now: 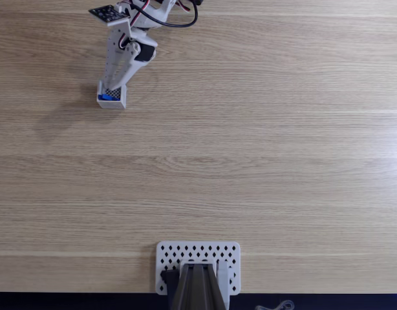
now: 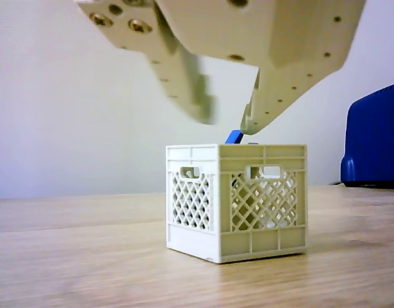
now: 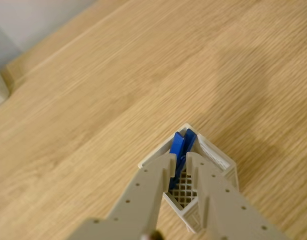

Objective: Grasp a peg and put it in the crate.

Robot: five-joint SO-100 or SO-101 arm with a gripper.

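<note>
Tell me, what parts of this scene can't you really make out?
- The peg: in the wrist view the fingers cover its lower part; in the other view the crate wall hides all but a tip.
- The gripper: in the other view one finger is blurred and the top edge cuts it off.
- Whether the pads touch the peg: too close to tell.

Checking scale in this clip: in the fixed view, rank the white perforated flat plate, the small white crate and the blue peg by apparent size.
1. White perforated flat plate, partly covered by a dark mount.
2. Small white square crate, partly under the hand.
3. Bright-blue plastic peg, a sliver inside the crate.
</note>
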